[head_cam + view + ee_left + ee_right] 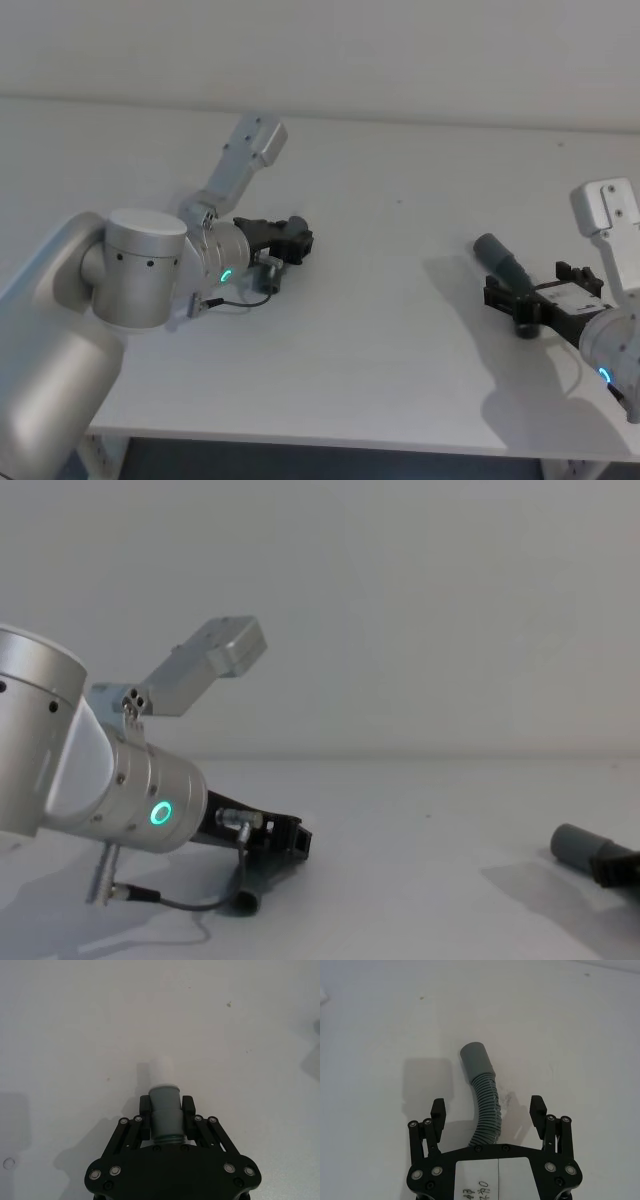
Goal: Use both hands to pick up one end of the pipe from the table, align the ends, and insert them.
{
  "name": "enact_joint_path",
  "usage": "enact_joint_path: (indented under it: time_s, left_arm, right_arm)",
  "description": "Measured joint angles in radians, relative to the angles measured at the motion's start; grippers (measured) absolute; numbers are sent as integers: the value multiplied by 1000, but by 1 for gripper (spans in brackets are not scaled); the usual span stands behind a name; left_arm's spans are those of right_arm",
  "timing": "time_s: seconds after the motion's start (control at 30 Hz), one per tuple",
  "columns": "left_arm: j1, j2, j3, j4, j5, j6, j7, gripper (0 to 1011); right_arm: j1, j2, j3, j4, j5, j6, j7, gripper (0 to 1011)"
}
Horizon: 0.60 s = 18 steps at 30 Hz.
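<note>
My left gripper [292,240] is shut on the straighter dark grey pipe piece [165,1097], low at the table's [400,180] left side. The piece's grey tip [161,1067] sticks out past the fingers. On the table's right side lies the curved ribbed hose [485,1090], its smooth round cuff [497,255] pointing away from my right gripper [528,295]. That gripper stands open, one finger on either side of the ribbed part with a gap on both sides. From the chest the cuff [575,845] shows at the right edge and the left gripper [290,842] at lower left.
The white table stretches bare between the two arms. Its front edge [330,440] runs well below both grippers. A thin cable [240,300] loops above the table by the left wrist.
</note>
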State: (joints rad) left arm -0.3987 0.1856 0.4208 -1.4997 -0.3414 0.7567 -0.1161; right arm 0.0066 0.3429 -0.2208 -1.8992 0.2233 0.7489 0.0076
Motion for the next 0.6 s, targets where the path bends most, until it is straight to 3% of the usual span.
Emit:
enact_joint_path:
  time_s: [0.6]
  left_arm:
    - [0,0,0,0,0,0,0,368]
  right_arm:
    - [35,-18,-15,57,-24,24,2,1004]
